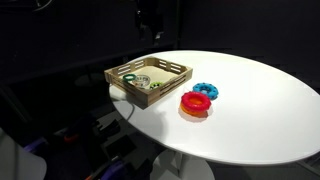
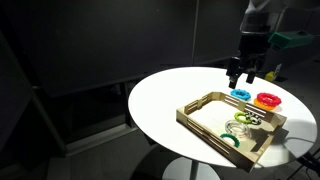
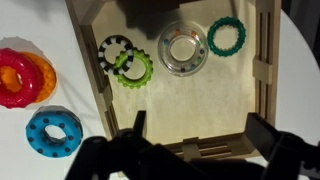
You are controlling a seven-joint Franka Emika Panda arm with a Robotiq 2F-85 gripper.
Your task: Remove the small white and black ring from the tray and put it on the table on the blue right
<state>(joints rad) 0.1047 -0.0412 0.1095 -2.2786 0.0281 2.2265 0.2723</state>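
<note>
In the wrist view the small white and black ring (image 3: 113, 49) lies flat in the light-wood tray (image 3: 190, 105), its lower edge overlapped by a green ring (image 3: 133, 69). The blue ring (image 3: 54, 132) lies on the white table (image 3: 30, 25) outside the tray, below a red ring (image 3: 14, 77). My gripper (image 3: 200, 135) is open and empty, hovering above the tray's near rim. In both exterior views the gripper (image 1: 150, 22) (image 2: 243, 72) hangs well above the tray (image 1: 148, 78) (image 2: 230, 127), with the blue ring (image 1: 206, 91) (image 2: 241, 94) beside it.
A larger pale ring (image 3: 183, 47) and a teal-green ring (image 3: 226, 37) also lie in the tray. The red ring (image 1: 196, 103) (image 2: 268, 99) sits next to the blue one. The round table (image 1: 250, 120) stands in a dark room.
</note>
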